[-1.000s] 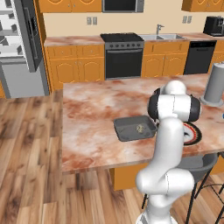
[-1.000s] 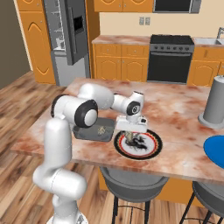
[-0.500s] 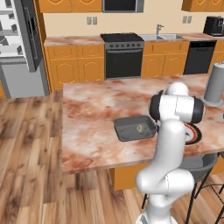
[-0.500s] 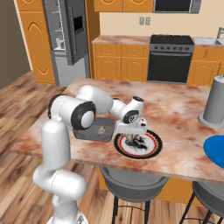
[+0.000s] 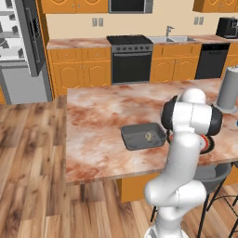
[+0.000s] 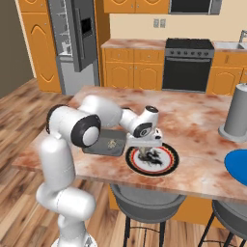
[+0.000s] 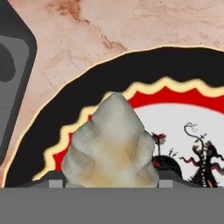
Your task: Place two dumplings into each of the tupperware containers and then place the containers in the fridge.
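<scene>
- My pincer [image 6: 144,155] hangs low over the white plate [image 6: 169,166] with the black and red rim, pointing straight down at it.
- Its two tips stand either side of a dumpling [image 7: 110,146] that lies on the plate, just inside the red band. I cannot tell whether the tips are touching it or have a hold on it, because their ends are hidden at the bottom edge of the hand view.
- The dark grey container [image 5: 142,136] sits just beside the plate, on the side away from the tall grey cylinder [image 6: 237,113]. One dumpling [image 5: 149,136] lies inside it.
- The fridge [image 5: 22,50] stands open, well apart from the plate, across the wooden floor.
- I judge the dumpling to be light, soft and a little slick, with a lumpy, tapering top.
- I would take it across its broad lower half, where the sides are fullest, and squeeze only gently. A hard pinch could crush it, and a pinch on the narrow peak could let it slip out.
</scene>
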Tool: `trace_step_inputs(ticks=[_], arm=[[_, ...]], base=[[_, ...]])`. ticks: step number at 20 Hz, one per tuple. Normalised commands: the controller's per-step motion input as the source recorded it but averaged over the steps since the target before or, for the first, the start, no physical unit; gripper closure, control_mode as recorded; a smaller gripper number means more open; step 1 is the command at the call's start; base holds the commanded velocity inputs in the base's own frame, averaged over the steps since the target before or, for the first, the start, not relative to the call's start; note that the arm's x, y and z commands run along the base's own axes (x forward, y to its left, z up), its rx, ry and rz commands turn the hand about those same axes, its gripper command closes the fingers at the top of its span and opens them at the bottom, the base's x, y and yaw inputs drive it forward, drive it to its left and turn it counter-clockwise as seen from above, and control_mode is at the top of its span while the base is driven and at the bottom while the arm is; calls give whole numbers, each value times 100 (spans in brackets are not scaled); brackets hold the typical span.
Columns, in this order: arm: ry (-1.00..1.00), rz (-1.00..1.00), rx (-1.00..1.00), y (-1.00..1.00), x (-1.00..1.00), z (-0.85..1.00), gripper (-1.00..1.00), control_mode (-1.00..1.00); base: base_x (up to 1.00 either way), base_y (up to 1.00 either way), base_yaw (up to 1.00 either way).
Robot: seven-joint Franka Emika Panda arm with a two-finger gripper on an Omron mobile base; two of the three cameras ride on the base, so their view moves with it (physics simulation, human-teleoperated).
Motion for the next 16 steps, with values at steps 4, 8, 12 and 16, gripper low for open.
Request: trace_step_inputs(ticks=[4,8,12,16], arm=[[0,-13,0,20,-34,73,100,-100],[4,-10,0,71,-34,61,100,-100],[6,-6,-2,100,-7,41,100,-100],[14,0,0,100,5,16,100,-100]], base=[[0,0,0],[0,0,0],[0,0,0],[0,0,0]])
